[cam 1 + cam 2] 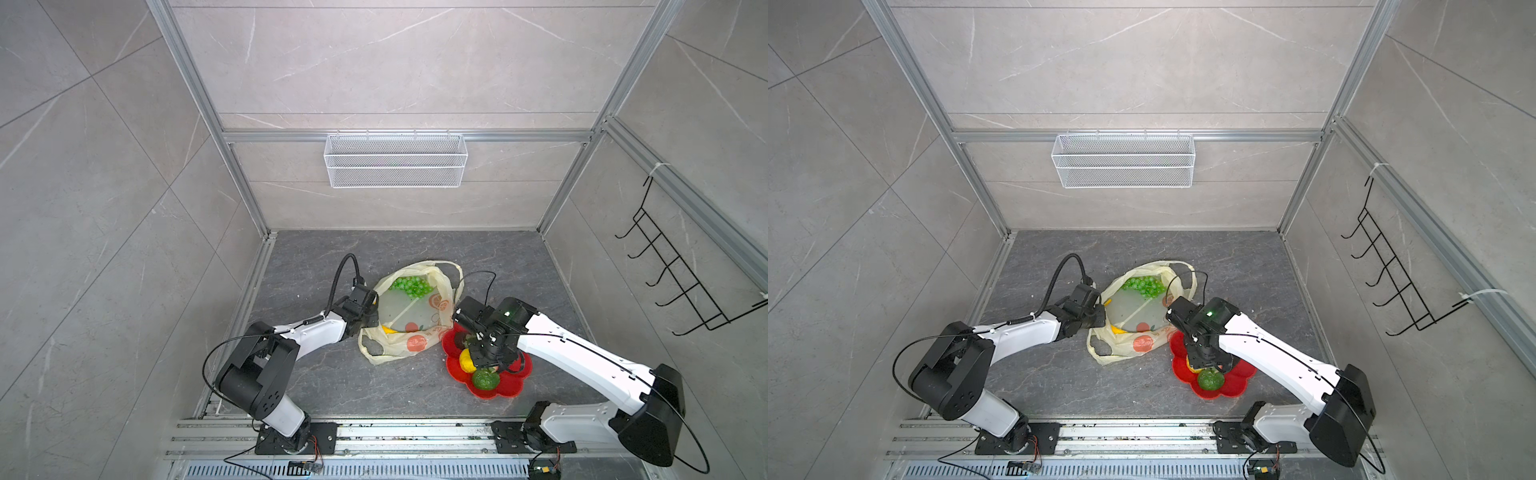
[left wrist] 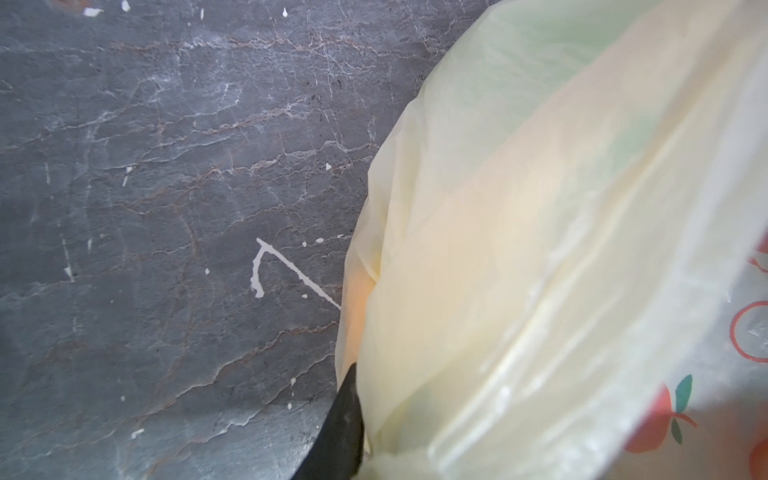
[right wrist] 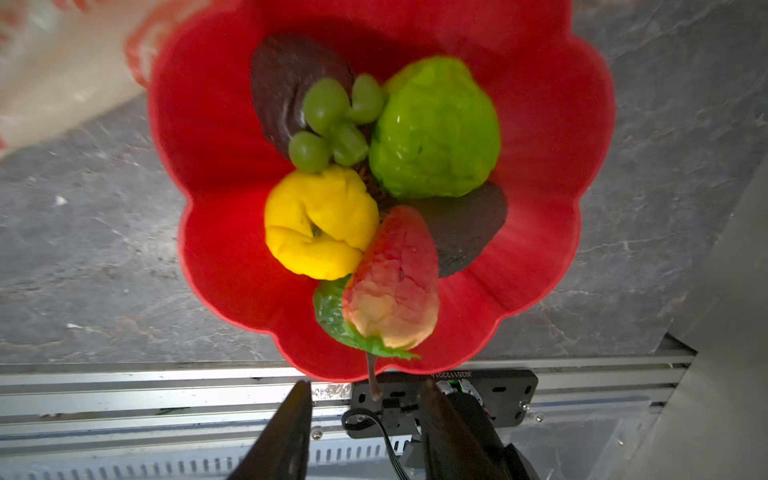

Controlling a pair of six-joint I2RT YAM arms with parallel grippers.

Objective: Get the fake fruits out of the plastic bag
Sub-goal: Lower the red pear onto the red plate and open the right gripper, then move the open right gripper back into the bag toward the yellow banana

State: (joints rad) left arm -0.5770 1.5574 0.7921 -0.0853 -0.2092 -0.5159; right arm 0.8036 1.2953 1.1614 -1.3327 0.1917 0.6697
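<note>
The plastic bag [image 1: 415, 345] lies mid-surface [image 1: 332, 382], its mouth spread wide, with a grape bunch [image 1: 409, 286] inside at its far end and a banana [image 1: 387, 330] showing yellow through the film at its near left. The film is thin, crinkly and limp, so it likely collapses unless held by the rim. The glossy fruits look light, hard and slippery: the bunch is best taken by its stem or across the cluster, the banana across its middle. The left arm reaches low from the near left edge, and the left fingers [image 2: 340, 432] are pinched shut on the bag's left rim, holding it open. The right arm bends its wrist down over the red plate [image 1: 505, 388] at the near right, just beside the bag. The right fingers [image 3: 286, 436] stand apart and grip nothing, above the red-and-yellow fruit lying on the plate among other fruits
</note>
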